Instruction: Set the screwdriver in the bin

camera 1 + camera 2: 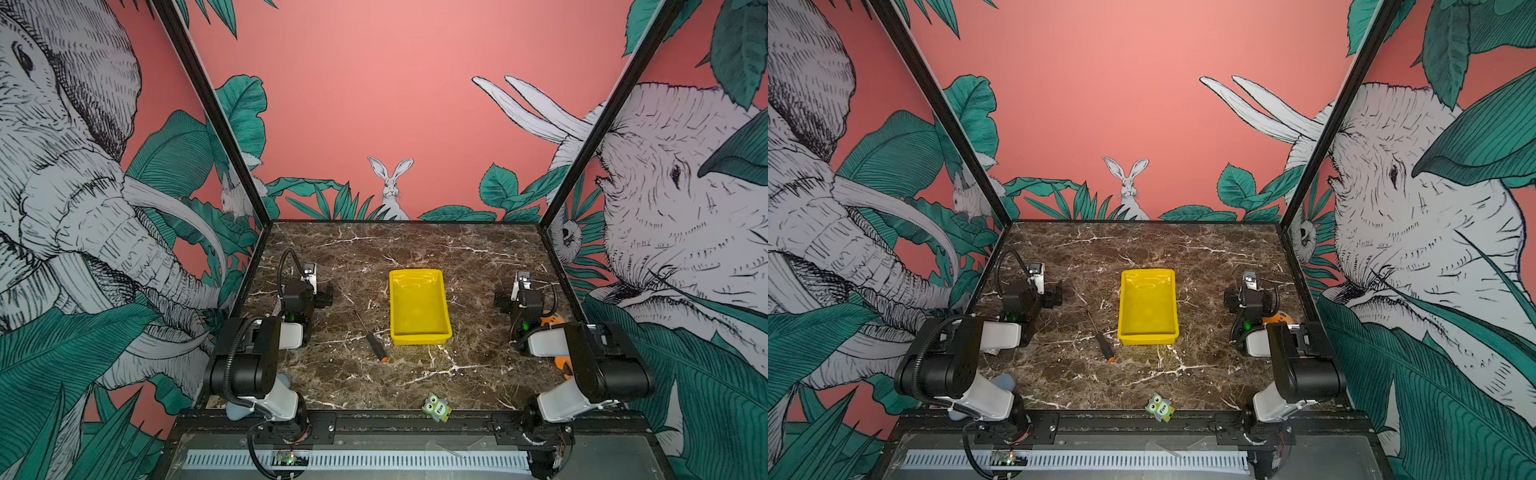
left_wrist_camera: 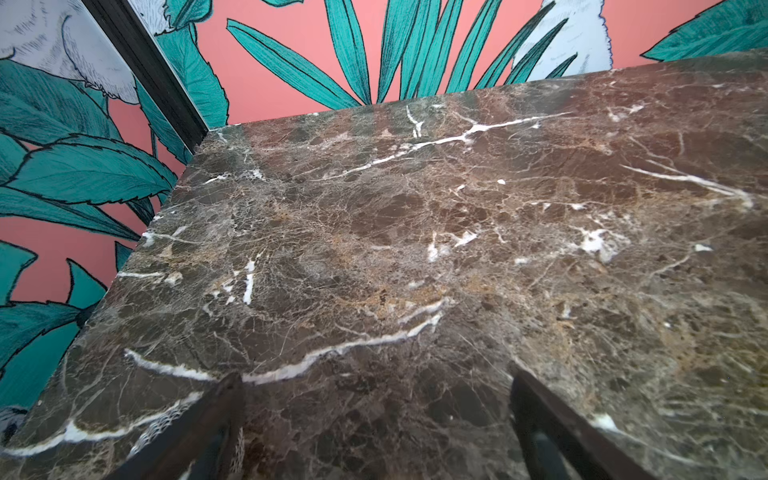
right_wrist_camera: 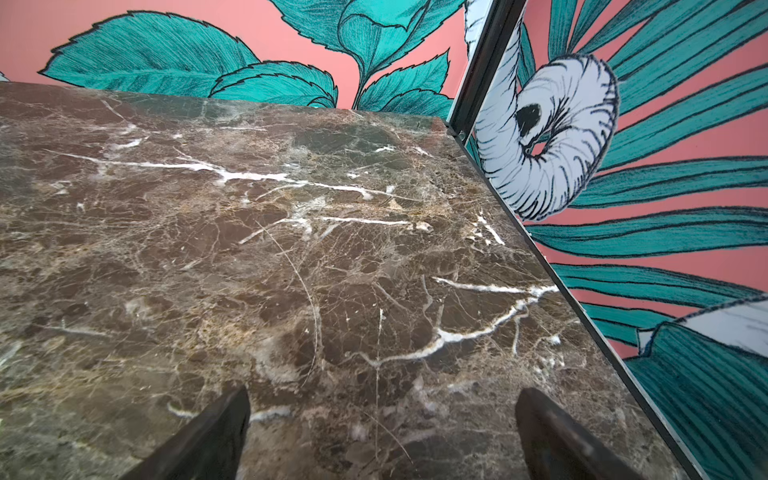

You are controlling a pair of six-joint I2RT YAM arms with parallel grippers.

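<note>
In both top views the screwdriver (image 1: 376, 347) is lying on the tabletop (image 1: 415, 374) just left of the bin (image 1: 419, 307) — not touching it. Left wrist view: the left hand (image 2: 376, 378) is hanging spread, gripping nothing. Right wrist view: the right hand (image 3: 384, 395) is spread likewise — empty.

Marble table (image 1: 1163, 249), yellow bin (image 1: 1147, 305), screwdriver (image 1: 1099, 336).
Bin sits mid-table; screwdriver lies flat on the marble near its front-left corner, not touching, orange end toward the front edge. Green owl toy (image 1: 1160, 407) on the front edge. Left arm (image 1: 951, 365) and right arm (image 1: 1304, 365) folded at either side.
</note>
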